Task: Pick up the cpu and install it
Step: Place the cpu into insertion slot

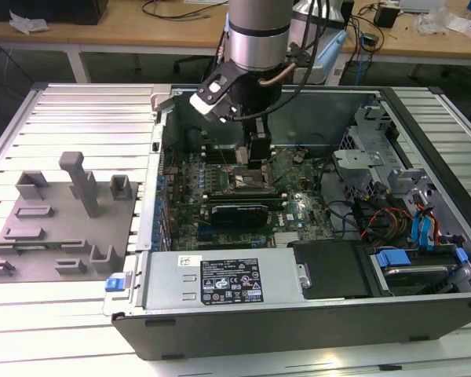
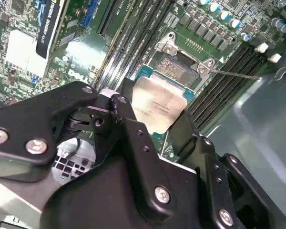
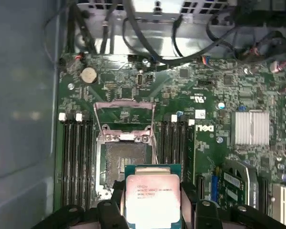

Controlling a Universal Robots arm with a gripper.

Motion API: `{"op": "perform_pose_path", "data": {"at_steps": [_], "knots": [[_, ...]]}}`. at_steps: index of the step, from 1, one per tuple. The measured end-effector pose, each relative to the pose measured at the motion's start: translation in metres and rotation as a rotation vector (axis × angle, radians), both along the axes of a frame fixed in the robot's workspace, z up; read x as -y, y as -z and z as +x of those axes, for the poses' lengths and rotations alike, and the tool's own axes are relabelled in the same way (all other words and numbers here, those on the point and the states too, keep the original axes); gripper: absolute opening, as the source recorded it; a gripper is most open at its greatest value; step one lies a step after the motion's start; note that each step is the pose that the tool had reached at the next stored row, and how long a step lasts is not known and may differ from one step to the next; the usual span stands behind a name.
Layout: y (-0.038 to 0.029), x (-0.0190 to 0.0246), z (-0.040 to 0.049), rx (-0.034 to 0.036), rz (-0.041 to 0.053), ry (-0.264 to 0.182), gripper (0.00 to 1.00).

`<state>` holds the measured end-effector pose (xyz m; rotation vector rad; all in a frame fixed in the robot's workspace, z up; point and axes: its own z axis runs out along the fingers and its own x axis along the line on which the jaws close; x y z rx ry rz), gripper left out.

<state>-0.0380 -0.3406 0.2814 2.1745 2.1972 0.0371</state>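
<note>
Gripper [image 1: 256, 157] clamped on cpu [image 3: 152, 202]; open socket [image 1: 247, 181] at its 6 o'clock in the exterior view. Offset or tilted seating could damage the socket.

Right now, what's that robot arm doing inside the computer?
The arm has its end effector gripping the cpu, shiny metal side showing, inside the open computer case. It holds the chip close over the empty socket on the motherboard, and the socket's metal cover is flipped up. The cpu isn't seated yet.
</note>
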Motion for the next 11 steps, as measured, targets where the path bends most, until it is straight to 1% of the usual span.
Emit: {"op": "perform_pose_path", "data": {"at_steps": [1,2,4,9,11], "knots": [[0.0083,0.0000,0.0000,0.0026,0.0001,-0.044,0.55],[0.0235,-0.0002,-0.0006,0.0029,0.0001,-0.055,0.55],[0.0279,-0.0003,-0.0006,0.0029,0.0000,-0.046,0.55],[0.0335,-0.0003,-0.0006,0.0029,0.0001,-0.035,0.55],[0.0374,-0.0003,-0.0006,0.0029,0.0001,-0.027,0.55]]}}
